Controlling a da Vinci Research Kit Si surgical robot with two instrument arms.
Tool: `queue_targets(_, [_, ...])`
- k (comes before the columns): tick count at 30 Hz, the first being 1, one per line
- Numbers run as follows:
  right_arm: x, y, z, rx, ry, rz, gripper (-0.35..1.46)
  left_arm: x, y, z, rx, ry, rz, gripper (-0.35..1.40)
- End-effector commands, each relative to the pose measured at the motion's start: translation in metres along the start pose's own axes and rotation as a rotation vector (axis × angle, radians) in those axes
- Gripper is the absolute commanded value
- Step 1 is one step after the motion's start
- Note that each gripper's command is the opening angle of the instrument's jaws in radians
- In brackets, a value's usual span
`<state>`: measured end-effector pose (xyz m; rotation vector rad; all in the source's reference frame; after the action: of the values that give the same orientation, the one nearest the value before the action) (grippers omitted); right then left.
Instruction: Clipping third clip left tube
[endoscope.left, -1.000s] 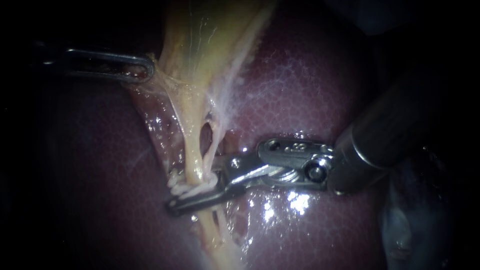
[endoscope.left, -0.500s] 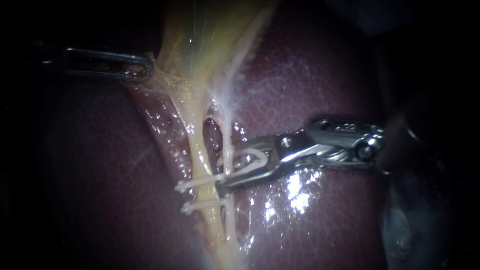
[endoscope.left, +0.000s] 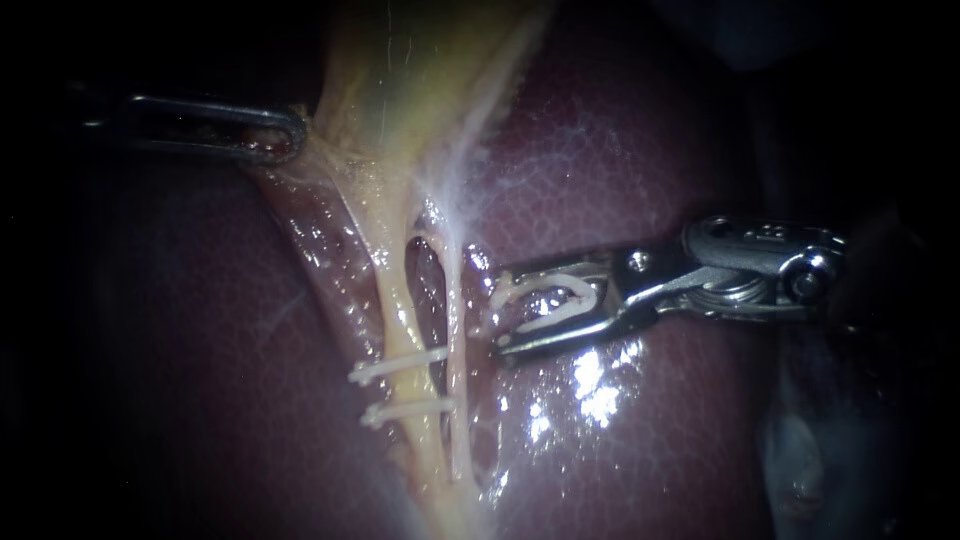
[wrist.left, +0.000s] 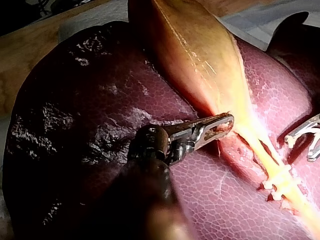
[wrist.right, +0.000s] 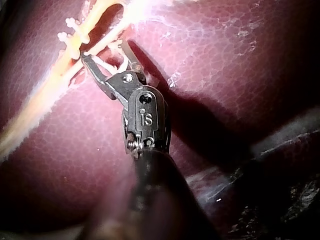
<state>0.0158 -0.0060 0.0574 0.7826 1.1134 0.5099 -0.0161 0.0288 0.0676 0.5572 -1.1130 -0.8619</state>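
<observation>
The yellow left tube (endoscope.left: 392, 300) runs down from the gallbladder (endoscope.left: 420, 80) and carries two white clips, one (endoscope.left: 400, 365) above the other (endoscope.left: 405, 410). A thinner right tube (endoscope.left: 457, 340) runs beside it. My right instrument (endoscope.left: 500, 310) stands to the right of both tubes, clear of them, its jaws apart and holding a white open clip (endoscope.left: 545, 300). The right wrist view shows those jaws (wrist.right: 104, 52) just short of the clipped tube (wrist.right: 72, 35). My left instrument (endoscope.left: 285, 135) is shut on tissue at the gallbladder's edge, as the left wrist view (wrist.left: 222, 124) confirms.
Dark red liver (endoscope.left: 620, 150) lies under and around everything, wet and glinting below the right instrument. In the left wrist view the gallbladder (wrist.left: 195, 45) stretches away beyond the left jaws, and a wooden board (wrist.left: 30, 50) shows beyond the liver.
My right instrument has drawn back to the right, off the left tube, with the white clip still in its jaws. The left instrument has held still.
</observation>
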Motion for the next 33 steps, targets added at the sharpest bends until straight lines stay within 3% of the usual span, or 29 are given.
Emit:
queue_targets(1, [0.0002,-0.0002,0.0002,0.007,0.008,0.003,0.45,0.0000,0.0000,0.0000,0.000,0.000,0.000,-0.35])
queue_targets(5, [0.0008,-0.0005,0.0013,0.021,0.029,-0.001,0.45,0.0000,0.0000,0.0000,0.000,0.000,0.000,-0.35])
queue_targets(11, [0.0004,0.0003,0.0028,0.019,0.032,0.044,0.46,0.0000,0.0000,0.0000,0.000,0.000,0.000,-0.35])
queue_targets(18, [-0.0012,0.0015,0.0047,0.026,0.026,0.086,0.47,0.0000,0.0000,0.0001,-0.001,-0.001,0.000,-0.35])
queue_targets(28, [-0.0047,0.0036,0.0069,0.056,0.005,0.117,0.47,0.0001,0.0000,0.0001,-0.001,-0.001,-0.006,-0.35])
queue_targets(33, [-0.0051,0.0042,0.0078,0.066,0.005,0.113,0.47,0.0002,0.0000,0.0001,-0.002,-0.001,-0.005,-0.35])
